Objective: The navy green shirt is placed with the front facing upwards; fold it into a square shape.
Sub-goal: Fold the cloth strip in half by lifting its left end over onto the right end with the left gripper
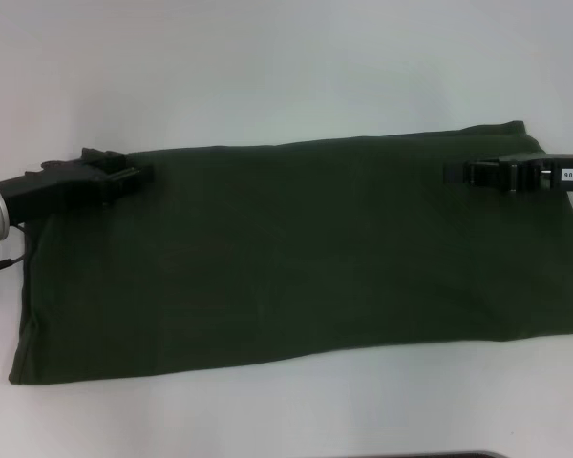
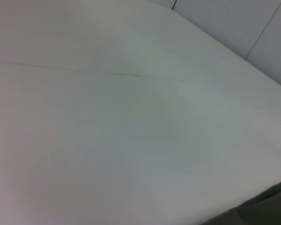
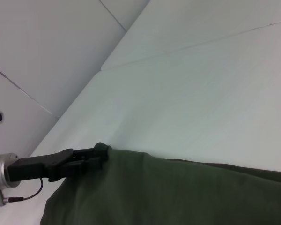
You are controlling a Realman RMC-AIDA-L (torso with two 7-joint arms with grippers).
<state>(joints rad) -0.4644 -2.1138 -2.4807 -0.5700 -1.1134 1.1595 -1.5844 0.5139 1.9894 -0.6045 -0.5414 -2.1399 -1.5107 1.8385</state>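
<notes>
On the white table point(image 1: 267, 57), the navy green shirt point(image 1: 296, 248) is lying folded into a wide band — left gripper point(image 1: 138, 179) is part open at its far edge and right gripper point(image 1: 456, 173) is pinching that edge; lettering and collar are hidden.

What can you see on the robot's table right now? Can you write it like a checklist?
Surface: white table, bare around the cloth.
Job's things: navy green shirt lies flat as a wide band, plain green side up, no lettering showing.
Clutter: nothing seen.
Grippers: left hand at the shirt's far left corner; right hand at its far right corner. Both sit over the cloth's far edge.
Cables: thin black cable beside the left arm.
Surroundings: white wall panels behind the table.
</notes>
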